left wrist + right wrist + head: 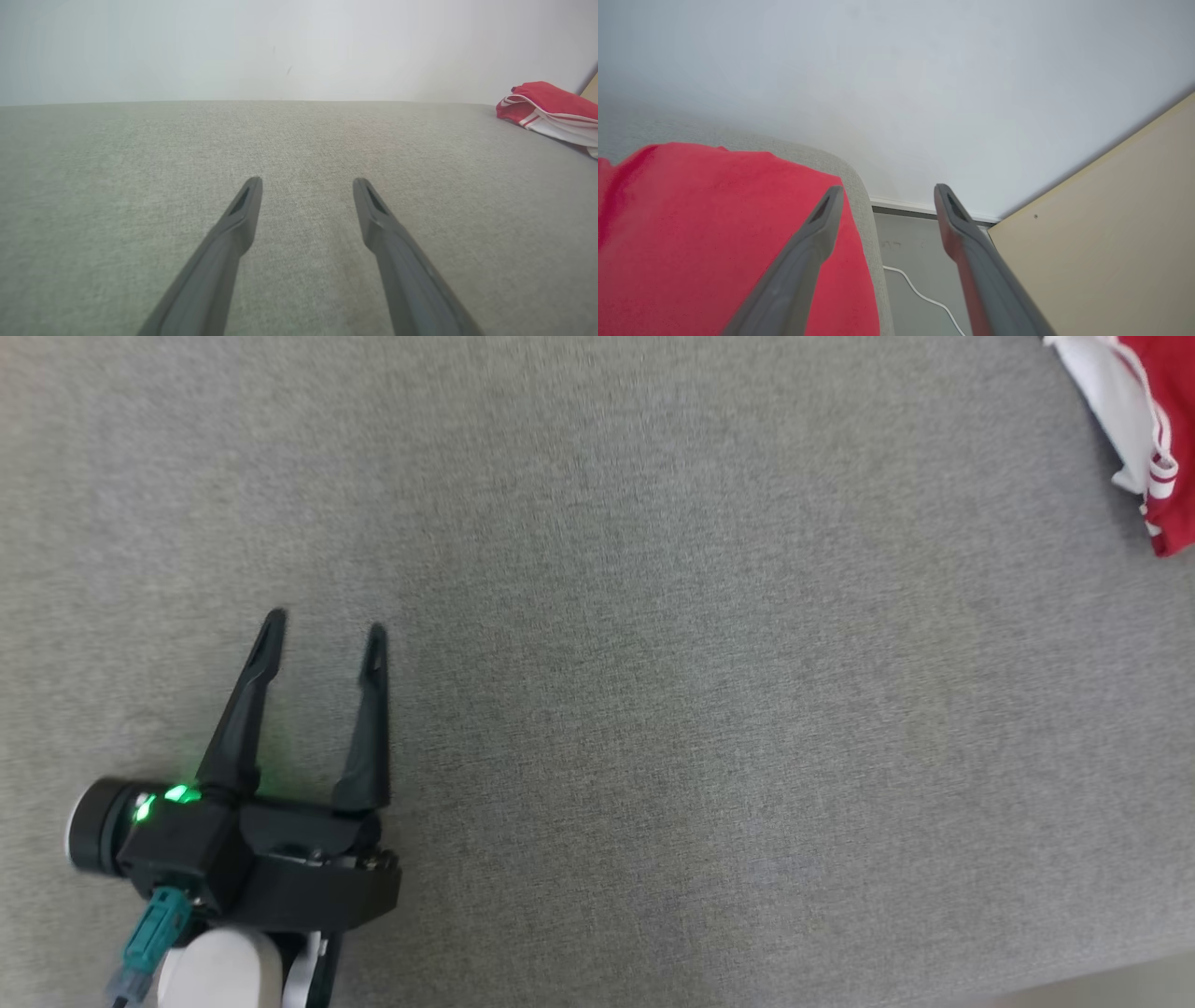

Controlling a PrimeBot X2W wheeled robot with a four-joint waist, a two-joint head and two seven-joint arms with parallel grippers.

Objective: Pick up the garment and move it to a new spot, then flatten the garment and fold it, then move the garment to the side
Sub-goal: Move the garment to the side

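Left gripper point(326, 623) sits lower left in the head view, fingers spread wide and empty, over the big grey cushion point(653, 663). The red-and-white garment point(1153, 420) is way up in the upper right corner, right by the cushion's rounded edge. Right gripper point(888, 188) hovers over it, also spread and empty. My worry: one nudge there probably slides it onto the floor by the white cable point(920, 294).
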